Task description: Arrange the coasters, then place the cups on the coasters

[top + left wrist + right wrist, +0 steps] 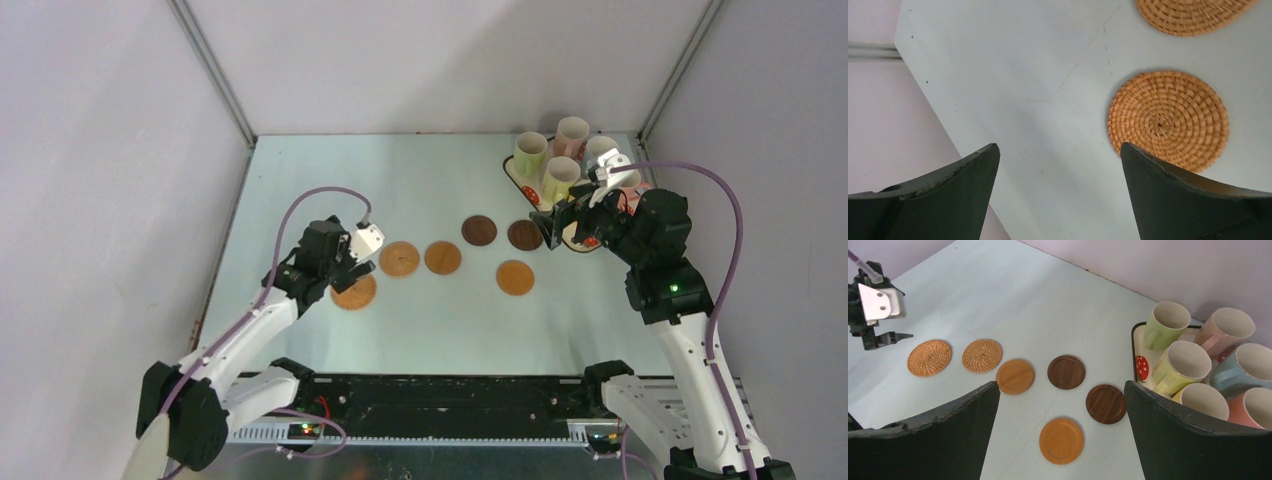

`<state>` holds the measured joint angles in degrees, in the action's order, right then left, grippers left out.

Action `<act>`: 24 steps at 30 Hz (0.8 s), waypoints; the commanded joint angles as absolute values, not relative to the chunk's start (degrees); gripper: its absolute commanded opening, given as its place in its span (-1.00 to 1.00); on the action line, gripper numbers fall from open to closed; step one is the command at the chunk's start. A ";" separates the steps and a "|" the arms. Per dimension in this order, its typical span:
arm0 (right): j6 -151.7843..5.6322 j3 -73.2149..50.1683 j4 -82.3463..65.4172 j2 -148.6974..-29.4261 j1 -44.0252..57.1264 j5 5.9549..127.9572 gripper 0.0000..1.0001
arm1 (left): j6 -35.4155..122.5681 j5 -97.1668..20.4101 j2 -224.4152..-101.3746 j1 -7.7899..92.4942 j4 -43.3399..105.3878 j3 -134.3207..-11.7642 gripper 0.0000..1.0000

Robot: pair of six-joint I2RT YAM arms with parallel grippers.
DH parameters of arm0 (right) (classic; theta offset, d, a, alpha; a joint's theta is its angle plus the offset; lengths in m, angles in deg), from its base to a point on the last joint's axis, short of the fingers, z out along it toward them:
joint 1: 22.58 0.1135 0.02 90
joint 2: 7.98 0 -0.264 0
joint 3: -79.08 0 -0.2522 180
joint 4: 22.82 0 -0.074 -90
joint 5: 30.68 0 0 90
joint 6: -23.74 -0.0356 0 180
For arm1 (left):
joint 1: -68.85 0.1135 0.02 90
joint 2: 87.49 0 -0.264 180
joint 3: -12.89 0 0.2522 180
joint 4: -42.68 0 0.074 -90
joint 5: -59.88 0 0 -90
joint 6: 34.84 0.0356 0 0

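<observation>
1. Plain pale walls box in a light blue-green worktop (330,180), so everything on it is easy to spot from where I'm standing.
2. All six coasters (1066,371) lie flat on the worktop in a loose, crooked row across the middle, with none touching. I'd guess the spacing is there to give each cup its own spot. The orange coaster (1061,440) sits nearer than the rest, so I'd say the arranging isn't quite finished.
3. The left tool (1058,150) is wide open and empty. It hovers low at the left end of the row, with a woven coaster (1168,120) just beside one finger. My guess is it's there to tidy that end.
4. The cups (1185,365) are all upright and crowded together on the strawberry tray (1138,347) in the far right corner. None is on a coaster yet, so that half of the job hasn't started.
5. The right tool (1060,385) also has its jaws spread wide with nothing between them. It hangs by the tray's edge, between the dark coasters and the cups, which looks like a sensible spot to start grabbing cups from. They're packed so tight that bumping a neighbour seems like the real risk.
</observation>
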<state>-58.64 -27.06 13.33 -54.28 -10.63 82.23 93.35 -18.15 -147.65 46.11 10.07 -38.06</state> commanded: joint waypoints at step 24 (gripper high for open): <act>-57.67 -27.05 11.40 -53.90 -10.68 82.18 1.00 | 95.56 -13.19 -160.90 39.53 13.65 -35.16 0.97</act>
<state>-58.60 -27.28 13.31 -54.26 -10.68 82.25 96.54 -18.13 -157.64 40.78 8.17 -33.36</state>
